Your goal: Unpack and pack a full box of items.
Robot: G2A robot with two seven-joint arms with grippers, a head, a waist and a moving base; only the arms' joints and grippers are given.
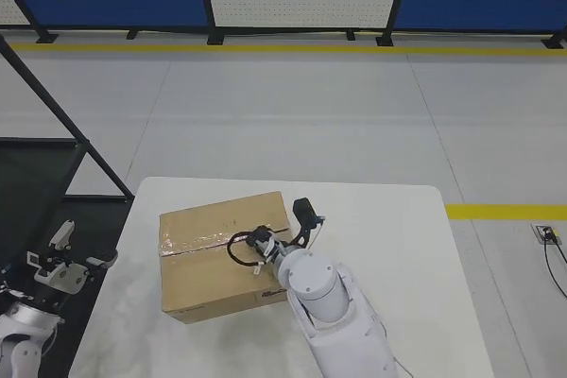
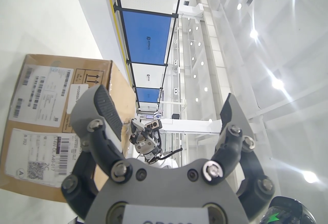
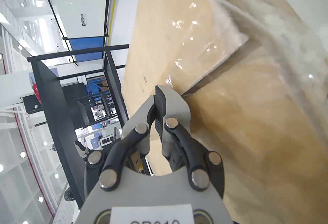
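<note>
A brown cardboard box, sealed with clear tape along its top seam, lies on the left half of the white table. My right gripper is over the box top, near the seam's right end. In the right wrist view the right gripper is shut, its tips right at the edge of the tape on the box; I see nothing held between them. My left gripper hangs off the table's left side, open and holding nothing. From the left wrist view, the left gripper faces the box's labelled end.
A black metal frame stands on the floor left of the table, close to the left arm. The table's right half is bare. Yellow floor lines and blue partition panels lie farther off.
</note>
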